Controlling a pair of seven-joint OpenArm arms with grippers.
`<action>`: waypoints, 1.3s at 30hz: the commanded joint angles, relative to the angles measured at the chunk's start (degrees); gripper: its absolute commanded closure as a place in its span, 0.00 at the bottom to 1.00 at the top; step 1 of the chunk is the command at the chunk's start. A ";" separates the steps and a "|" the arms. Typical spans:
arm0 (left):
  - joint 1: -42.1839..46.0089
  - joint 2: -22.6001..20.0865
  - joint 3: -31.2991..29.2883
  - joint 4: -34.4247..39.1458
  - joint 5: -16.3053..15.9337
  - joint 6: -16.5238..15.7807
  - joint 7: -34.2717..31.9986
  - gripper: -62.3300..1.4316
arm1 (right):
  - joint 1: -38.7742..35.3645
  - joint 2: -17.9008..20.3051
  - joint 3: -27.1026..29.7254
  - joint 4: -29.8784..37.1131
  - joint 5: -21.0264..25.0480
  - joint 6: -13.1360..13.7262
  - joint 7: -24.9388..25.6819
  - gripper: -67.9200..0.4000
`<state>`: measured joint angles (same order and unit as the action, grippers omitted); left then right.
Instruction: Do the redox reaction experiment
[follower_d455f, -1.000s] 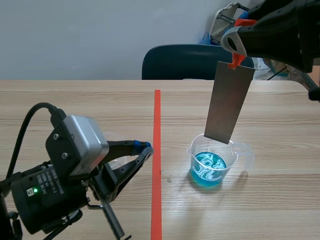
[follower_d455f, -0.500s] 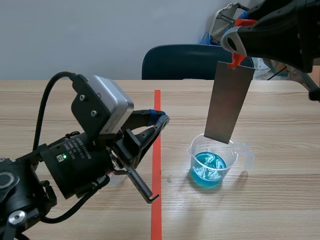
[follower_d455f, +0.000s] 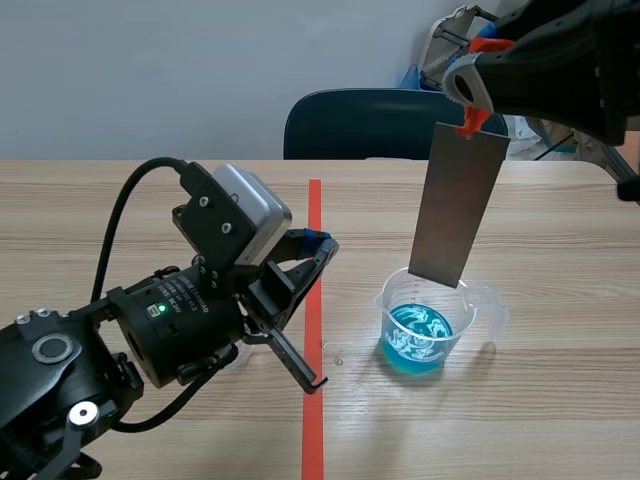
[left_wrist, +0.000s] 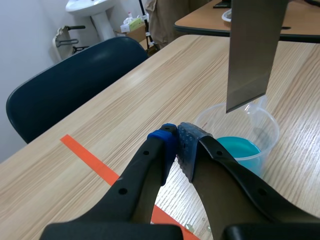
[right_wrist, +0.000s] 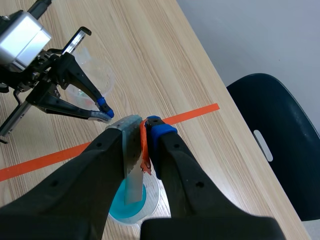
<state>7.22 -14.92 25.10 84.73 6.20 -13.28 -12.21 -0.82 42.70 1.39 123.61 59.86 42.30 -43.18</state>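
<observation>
Right wrist view: metal strip (right_wrist: 134, 187) between fingers (right_wrist: 161, 142)

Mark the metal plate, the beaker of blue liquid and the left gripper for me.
metal plate (follower_d455f: 458, 205): scene view, middle of its flat face.
beaker (follower_d455f: 392, 300): scene view, clear wall just under its rim.
left gripper (left_wrist: 177, 134): left wrist view, where its shut fingertips meet.

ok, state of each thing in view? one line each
left hand: shut, holding nothing.
right hand: shut on the orange clip, raised.
orange clip: clamped on the plate's top edge.
metal plate: hanging upright over the beaker, lower end above the liquid.
beaker: upright, part-filled.
blue liquid: in the beaker, pale swirls on top.
clear cup: beside the left hand, looks empty.
</observation>
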 joint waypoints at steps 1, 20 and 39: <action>-0.66 1.03 0.07 0.31 -0.31 0.28 -0.70 0.95 | 0.81 0.46 0.57 0.57 0.42 0.42 0.61 0.99; -3.45 1.90 6.49 -4.66 0.85 2.29 -0.79 0.95 | 0.81 0.46 0.57 0.57 0.42 0.42 0.42 0.99; -2.93 1.05 6.27 -4.50 0.59 4.17 0.09 0.95 | 0.81 0.46 0.57 0.57 0.42 0.42 0.44 0.99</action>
<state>4.12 -13.58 31.59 79.31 7.27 -9.15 -11.33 -0.82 42.70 1.39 123.61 59.86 42.30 -43.40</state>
